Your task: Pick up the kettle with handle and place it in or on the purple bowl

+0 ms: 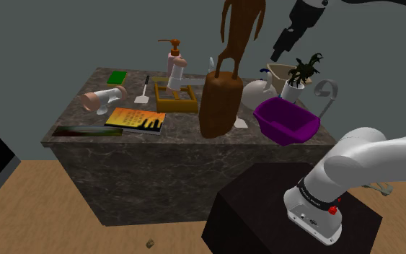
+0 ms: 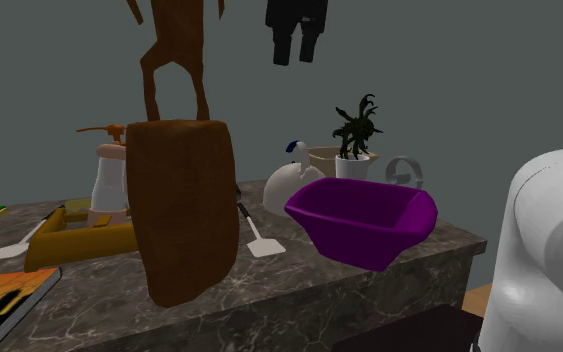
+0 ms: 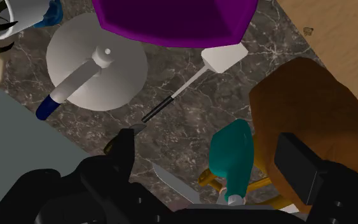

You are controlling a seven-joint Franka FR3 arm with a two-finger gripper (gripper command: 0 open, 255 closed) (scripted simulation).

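Note:
The kettle (image 1: pixel 254 93) is a white dome with a stick handle ending in a blue tip, standing on the marble counter just behind the purple bowl (image 1: pixel 286 120). In the second exterior view the kettle (image 2: pixel 291 186) shows to the left of the bowl (image 2: pixel 363 216). My black gripper (image 1: pixel 276 55) hangs high above the counter, well clear of both, and is open with nothing between its fingers. Seen from the wrist, the gripper (image 3: pixel 212 159) looks down on the kettle (image 3: pixel 98 70), with the bowl (image 3: pixel 171 22) beyond it. The gripper (image 2: pixel 295 54) hangs at the top of the second exterior view.
A tall brown sculpture (image 1: pixel 221 101) stands beside the kettle and rises close to my hand. A white spatula (image 3: pixel 222 58) lies by the bowl. A potted plant (image 1: pixel 297 76), a yellow tray (image 1: pixel 176 99) with a pump bottle, a book (image 1: pixel 135 120) and a tipped cup (image 1: pixel 103 99) share the counter.

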